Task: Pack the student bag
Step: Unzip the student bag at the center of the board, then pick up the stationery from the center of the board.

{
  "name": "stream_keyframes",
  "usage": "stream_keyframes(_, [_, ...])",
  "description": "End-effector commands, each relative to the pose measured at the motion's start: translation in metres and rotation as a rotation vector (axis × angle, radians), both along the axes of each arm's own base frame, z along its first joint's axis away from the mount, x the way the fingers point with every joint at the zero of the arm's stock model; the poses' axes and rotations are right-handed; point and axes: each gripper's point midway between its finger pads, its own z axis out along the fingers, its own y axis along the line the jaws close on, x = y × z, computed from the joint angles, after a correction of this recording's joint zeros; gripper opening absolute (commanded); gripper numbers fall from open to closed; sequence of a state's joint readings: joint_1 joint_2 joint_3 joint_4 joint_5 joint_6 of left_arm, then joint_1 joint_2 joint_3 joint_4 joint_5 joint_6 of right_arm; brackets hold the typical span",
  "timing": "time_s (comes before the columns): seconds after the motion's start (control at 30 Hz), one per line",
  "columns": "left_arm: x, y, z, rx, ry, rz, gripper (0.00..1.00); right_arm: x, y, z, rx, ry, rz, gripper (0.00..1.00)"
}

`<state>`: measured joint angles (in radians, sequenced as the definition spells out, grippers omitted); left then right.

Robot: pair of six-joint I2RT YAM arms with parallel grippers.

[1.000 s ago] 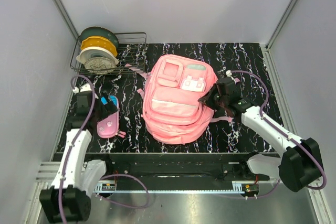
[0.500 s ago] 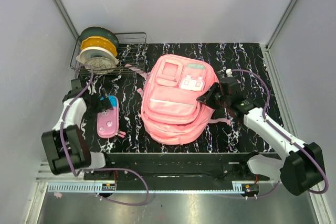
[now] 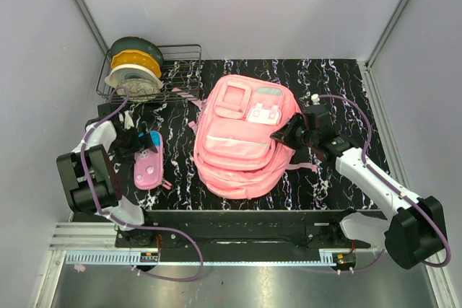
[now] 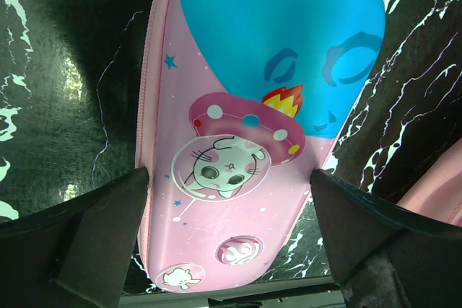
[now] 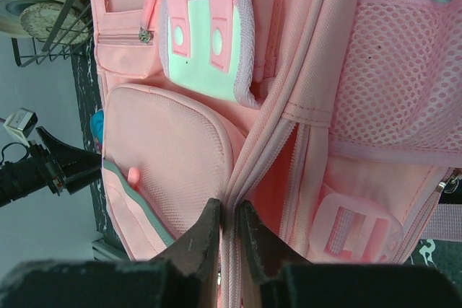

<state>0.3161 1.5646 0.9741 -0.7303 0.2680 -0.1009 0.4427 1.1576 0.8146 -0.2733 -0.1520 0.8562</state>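
Though dark, white-veined tabletop [image 3: 339, 84] beneath student bag [image 3: 242, 151]; grey walls [image 3: 238, 5]

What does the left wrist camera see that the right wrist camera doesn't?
Only the left wrist view shows the cat picture on the pencil case, lying between the fingers of the open left claw. Only the right wrist view shows the right claw pinching a zipper seam of the student bag, plus its white clasp patch and mesh pocket. Both catch some pink bag and the black marbled table.
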Motion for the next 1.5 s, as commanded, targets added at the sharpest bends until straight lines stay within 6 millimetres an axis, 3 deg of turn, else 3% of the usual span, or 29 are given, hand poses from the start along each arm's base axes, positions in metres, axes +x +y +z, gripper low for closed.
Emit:
stream_keyframes(0.0, [0.007, 0.009, -0.007, 0.025, -0.004, -0.021, 0.99, 0.007, 0.016, 0.056, 0.114, -0.173, 0.065, 0.00])
stream_keyframes(0.07, [0.009, 0.014, -0.004, 0.046, -0.025, -0.007, 0.99, 0.007, 0.015, 0.053, 0.111, -0.168, 0.065, 0.00])
stream_keyframes(0.2, [0.017, 0.015, 0.026, 0.082, -0.163, -0.019, 0.99, 0.006, 0.014, 0.050, 0.109, -0.163, 0.062, 0.00])
stream_keyframes(0.33, [0.021, 0.018, 0.035, 0.113, -0.227, -0.024, 0.99, 0.007, 0.016, 0.048, 0.120, -0.156, 0.066, 0.00])
stream_keyframes(0.47, [0.019, 0.018, 0.032, 0.115, -0.220, -0.034, 0.99, 0.007, 0.020, 0.048, 0.130, -0.152, 0.079, 0.00])
stream_keyframes(0.6, [0.014, 0.025, 0.011, 0.114, -0.102, -0.011, 0.99, 0.008, 0.021, 0.049, 0.134, -0.152, 0.082, 0.00])
stream_keyframes(0.83, [0.014, 0.026, -0.001, 0.096, -0.048, -0.028, 0.99, 0.008, 0.021, 0.048, 0.137, -0.150, 0.084, 0.00])
stream_keyframes(1.0, [0.021, -0.002, -0.010, -0.075, -0.070, -0.084, 0.99, 0.010, 0.024, 0.045, 0.145, -0.140, 0.092, 0.00])
stream_keyframes(1.2, [0.019, -0.020, -0.017, -0.159, -0.040, -0.118, 0.98, 0.012, 0.024, 0.046, 0.148, -0.144, 0.090, 0.00])
stream_keyframes(1.33, [0.018, -0.029, -0.018, -0.167, -0.034, -0.139, 0.81, 0.013, 0.025, 0.046, 0.154, -0.141, 0.093, 0.00])
stream_keyframes(1.37, [0.018, -0.030, -0.017, -0.168, -0.038, -0.138, 0.68, 0.013, 0.025, 0.047, 0.157, -0.137, 0.090, 0.00])
stream_keyframes(1.47, [0.018, -0.029, -0.005, -0.152, -0.077, -0.131, 0.47, 0.012, 0.025, 0.049, 0.164, -0.140, 0.091, 0.00])
